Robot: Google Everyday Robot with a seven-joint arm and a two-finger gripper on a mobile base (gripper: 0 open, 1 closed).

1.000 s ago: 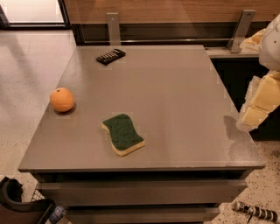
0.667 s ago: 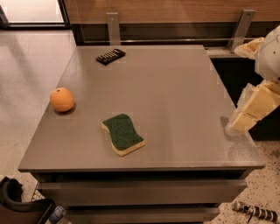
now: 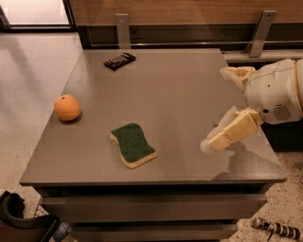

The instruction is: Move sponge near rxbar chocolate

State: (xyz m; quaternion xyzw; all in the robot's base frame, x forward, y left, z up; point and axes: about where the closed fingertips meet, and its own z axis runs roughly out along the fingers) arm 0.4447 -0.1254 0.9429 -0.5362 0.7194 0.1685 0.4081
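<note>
One sponge (image 3: 133,144) lies diagonal; gripper (image 3: 214,142) well right.

The sponge (image 3: 132,144) shows a dark green top over a pale yellow body. The rxbar chocolate (image 3: 120,60) is nearly black, with rows of small white marks. The round fruit (image 3: 66,107) is plain orange. The counter (image 3: 180,90) is an even grey-brown. The gripper (image 3: 211,142), at the counter's right side and to the right of the sponge, is cream-yellow, on an arm (image 3: 277,92) with a white shell. The floor (image 3: 28,94) is pale with fine dark speckles, and the wall panel (image 3: 189,14) behind is brown wood.
</note>
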